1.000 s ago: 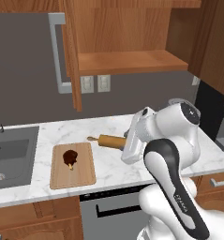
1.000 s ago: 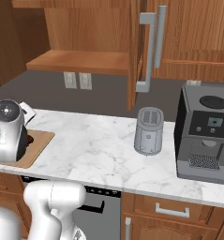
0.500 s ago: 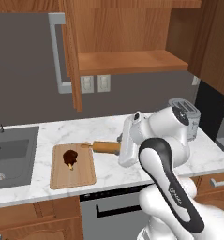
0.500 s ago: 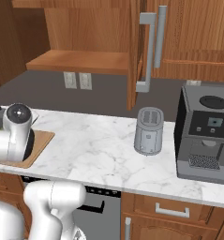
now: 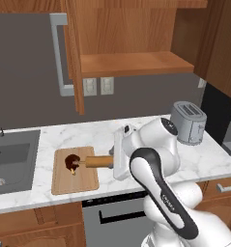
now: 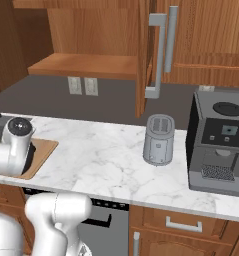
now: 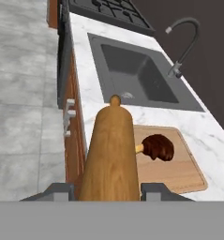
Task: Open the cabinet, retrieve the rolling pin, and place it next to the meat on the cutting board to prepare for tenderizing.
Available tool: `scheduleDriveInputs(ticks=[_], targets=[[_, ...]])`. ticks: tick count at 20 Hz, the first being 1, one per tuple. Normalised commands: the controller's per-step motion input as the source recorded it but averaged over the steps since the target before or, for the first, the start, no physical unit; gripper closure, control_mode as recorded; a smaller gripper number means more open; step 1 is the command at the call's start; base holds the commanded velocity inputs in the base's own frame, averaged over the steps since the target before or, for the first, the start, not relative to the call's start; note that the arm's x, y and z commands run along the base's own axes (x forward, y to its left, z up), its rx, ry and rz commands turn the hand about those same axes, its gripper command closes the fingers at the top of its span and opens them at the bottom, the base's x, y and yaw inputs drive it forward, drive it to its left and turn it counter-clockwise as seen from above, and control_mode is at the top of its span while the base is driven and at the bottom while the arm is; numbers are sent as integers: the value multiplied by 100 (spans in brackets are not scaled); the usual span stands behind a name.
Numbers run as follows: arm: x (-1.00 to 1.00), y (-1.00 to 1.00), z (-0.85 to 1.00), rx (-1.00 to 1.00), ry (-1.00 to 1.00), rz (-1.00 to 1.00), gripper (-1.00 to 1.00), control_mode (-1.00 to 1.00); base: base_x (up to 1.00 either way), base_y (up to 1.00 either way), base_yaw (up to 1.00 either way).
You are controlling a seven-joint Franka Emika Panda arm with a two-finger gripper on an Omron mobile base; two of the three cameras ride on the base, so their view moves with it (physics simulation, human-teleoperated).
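My gripper (image 5: 112,162) is shut on the light-tan rolling pin (image 5: 97,161), which it holds level just above the right part of the cutting board (image 5: 64,182). The dark brown meat (image 5: 70,161) with its pale bone lies on the board, close to the pin's far end. In the hand view the rolling pin (image 7: 111,154) runs away from my gripper (image 7: 108,190), and the meat (image 7: 158,146) sits to its right on the cutting board (image 7: 183,173). The cabinet (image 5: 131,34) stands open above, with its door (image 5: 73,53) swung out. Whether the pin touches the board is not clear.
A sink (image 5: 10,157) with a faucet (image 7: 181,42) lies left of the board, and a stove (image 7: 111,9) lies beyond it. A toaster (image 5: 188,123) and a coffee machine (image 6: 221,142) stand to the right. The open door's bar handle (image 6: 161,55) hangs overhead.
The arm has swung left and down with the rolling pin in its grip. The pin has gone from above the bare counter to above the board beside the meat.
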Motion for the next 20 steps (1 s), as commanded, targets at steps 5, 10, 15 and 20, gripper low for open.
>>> scheduleDriveInputs(ticks=[5,10,15,20], targets=[[18,14,-41,-2,0,9,100,-100,0,0,0],[25,12,-38,0,0,9,100,-100,0,0,0],[34,17,-25,0,5,8,100,-100,0,0,0],[41,21,-19,0,10,5,100,-100,0,0,0]])
